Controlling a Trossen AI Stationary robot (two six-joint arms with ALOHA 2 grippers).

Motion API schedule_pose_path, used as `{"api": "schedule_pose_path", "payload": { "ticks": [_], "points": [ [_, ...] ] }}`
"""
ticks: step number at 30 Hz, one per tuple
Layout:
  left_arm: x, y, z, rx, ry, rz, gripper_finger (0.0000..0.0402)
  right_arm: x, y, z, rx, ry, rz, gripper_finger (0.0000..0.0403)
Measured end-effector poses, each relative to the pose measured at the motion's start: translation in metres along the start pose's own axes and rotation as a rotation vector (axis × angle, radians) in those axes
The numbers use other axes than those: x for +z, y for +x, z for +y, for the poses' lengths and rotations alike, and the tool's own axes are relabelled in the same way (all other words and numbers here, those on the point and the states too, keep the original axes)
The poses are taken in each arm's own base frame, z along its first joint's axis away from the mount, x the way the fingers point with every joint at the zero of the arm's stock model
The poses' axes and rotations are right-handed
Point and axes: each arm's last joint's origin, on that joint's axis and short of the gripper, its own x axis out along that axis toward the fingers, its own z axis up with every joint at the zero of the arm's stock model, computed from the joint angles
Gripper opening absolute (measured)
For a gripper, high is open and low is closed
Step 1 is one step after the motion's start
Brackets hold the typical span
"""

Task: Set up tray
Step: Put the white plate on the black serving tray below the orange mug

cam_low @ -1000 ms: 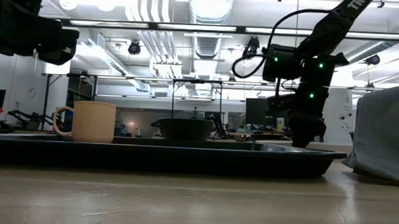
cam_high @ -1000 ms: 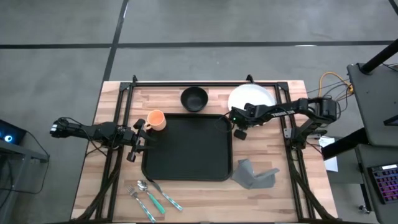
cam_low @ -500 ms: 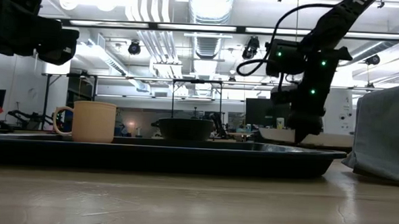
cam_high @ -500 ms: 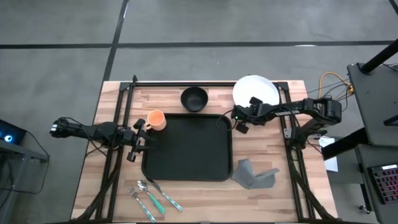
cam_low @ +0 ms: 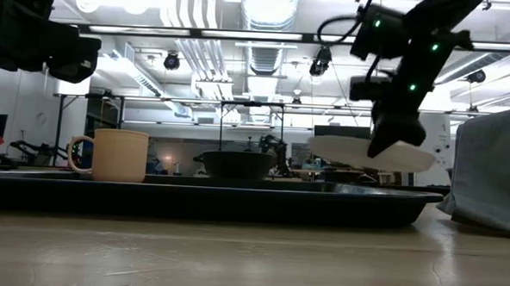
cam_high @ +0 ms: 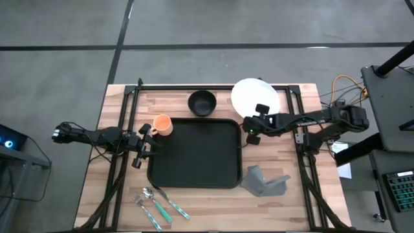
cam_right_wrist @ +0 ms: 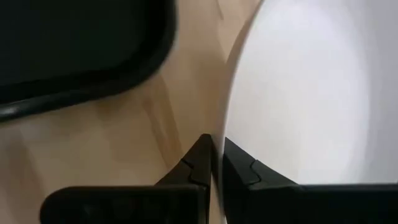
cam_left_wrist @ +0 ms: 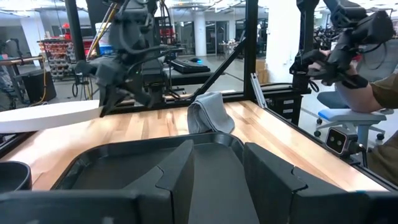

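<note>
White plate rim pinched in right gripper, above tray corner.

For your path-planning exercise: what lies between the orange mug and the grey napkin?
The high view shows only the black tray between the orange mug and the grey napkin; the tray's inside is bare but for the mug.

The tray, large, black and rectangular with rounded corners and a low raised rim, was laid flat mid-worktop. Only the orange mug stood in it.
</note>
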Motion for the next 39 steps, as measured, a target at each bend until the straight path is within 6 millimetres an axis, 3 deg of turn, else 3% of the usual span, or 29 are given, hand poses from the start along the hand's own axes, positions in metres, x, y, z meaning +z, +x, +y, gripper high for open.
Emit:
{"api": "schedule_pose_path", "payload": {
  "ticks": [6, 17, 30, 39],
  "points": [
    [0.000, 0.000, 0.000, 0.000, 0.000, 0.000, 0.0119, 0.001, -0.019, 0.019, 0.073, -0.176, -0.082, 0.0008],
    [0.000, 0.000, 0.000, 0.000, 0.000, 0.000, 0.0119, 0.005, -0.032, 0.050, 0.208, -0.478, -0.155, 0.0008],
    [-0.002, 0.001, 0.000, -0.001, 0.000, 0.020, 0.0119, 0.018, -0.034, 0.081, 0.342, -0.824, -0.373, 0.0009],
    [-0.003, 0.002, 0.000, -0.002, -0.001, 0.037, 0.0119, 0.045, -0.028, 0.099, 0.415, -0.954, -0.460, 0.0009]
  ]
}}
